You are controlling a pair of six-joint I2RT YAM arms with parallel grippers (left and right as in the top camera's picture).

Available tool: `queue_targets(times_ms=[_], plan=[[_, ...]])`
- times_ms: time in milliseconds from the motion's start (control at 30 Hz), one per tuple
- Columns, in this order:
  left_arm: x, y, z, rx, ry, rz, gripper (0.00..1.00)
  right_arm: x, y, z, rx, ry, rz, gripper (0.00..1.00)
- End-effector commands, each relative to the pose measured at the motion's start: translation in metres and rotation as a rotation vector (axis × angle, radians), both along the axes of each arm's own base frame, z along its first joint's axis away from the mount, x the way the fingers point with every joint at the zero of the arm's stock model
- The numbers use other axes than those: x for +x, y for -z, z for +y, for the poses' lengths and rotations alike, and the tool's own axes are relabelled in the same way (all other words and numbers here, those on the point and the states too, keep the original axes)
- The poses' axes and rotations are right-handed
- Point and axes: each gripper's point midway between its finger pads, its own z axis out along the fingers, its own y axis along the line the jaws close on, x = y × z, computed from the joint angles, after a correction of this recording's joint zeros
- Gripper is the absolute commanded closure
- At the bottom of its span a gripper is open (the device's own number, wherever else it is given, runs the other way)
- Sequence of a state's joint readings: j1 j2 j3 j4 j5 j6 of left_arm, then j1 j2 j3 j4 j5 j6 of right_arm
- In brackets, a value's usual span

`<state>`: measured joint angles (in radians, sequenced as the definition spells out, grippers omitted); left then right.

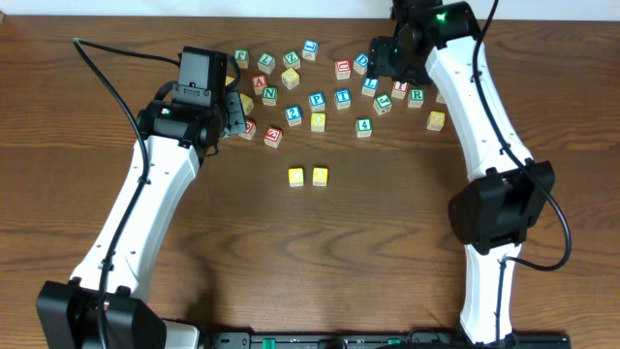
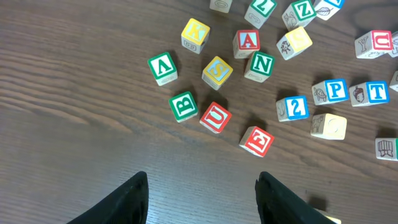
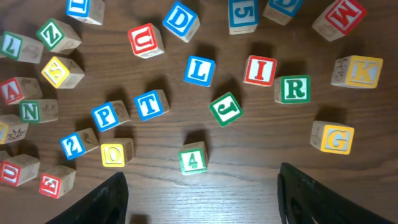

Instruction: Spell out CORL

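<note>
Two yellow blocks (image 1: pixel 295 176) (image 1: pixel 320 175) sit side by side at the table's middle; I cannot read their letters. The other letter blocks lie scattered at the back. In the right wrist view I see a green R block (image 3: pixel 293 89), a blue L block (image 3: pixel 199 70) and a yellow O block (image 3: pixel 115 152). My right gripper (image 3: pixel 200 173) is open and empty, held high over these blocks (image 1: pixel 386 60). My left gripper (image 2: pixel 202 180) is open and empty, above bare wood just short of a red E block (image 2: pixel 257 140) and a red U block (image 2: pixel 216 117), at the back left (image 1: pixel 233 112).
Near R and L lie a red I (image 3: pixel 260 70), green J (image 3: pixel 224 108), green 4 (image 3: pixel 193 159) and yellow G (image 3: pixel 336 137). The left wrist view shows green B (image 2: pixel 183 106), A (image 2: pixel 163 67) and N (image 2: pixel 260 64). The wooden table (image 1: pixel 320 252) is bare in front.
</note>
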<state>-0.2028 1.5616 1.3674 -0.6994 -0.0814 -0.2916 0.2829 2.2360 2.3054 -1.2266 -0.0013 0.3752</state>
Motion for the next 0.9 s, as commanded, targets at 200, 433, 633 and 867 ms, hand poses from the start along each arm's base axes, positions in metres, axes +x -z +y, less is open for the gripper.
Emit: queue_targets(times_ms=[200, 433, 633, 867], plan=[[0.003, -0.003, 0.003, 0.001, -0.018, -0.01, 0.45, 0.009, -0.012, 0.02, 0.031, -0.019, -0.069, 0.27], [0.002, -0.002, 0.003, 0.002, -0.018, -0.003, 0.44, 0.019, -0.015, 0.016, 0.012, -0.004, -0.112, 0.28], [0.001, -0.002, 0.004, 0.003, -0.018, 0.0, 0.44, 0.045, -0.005, 0.027, 0.052, -0.01, -0.178, 0.3], [-0.001, 0.0, 0.004, 0.005, -0.018, 0.009, 0.44, 0.054, 0.024, 0.03, 0.044, -0.01, -0.151, 0.3]])
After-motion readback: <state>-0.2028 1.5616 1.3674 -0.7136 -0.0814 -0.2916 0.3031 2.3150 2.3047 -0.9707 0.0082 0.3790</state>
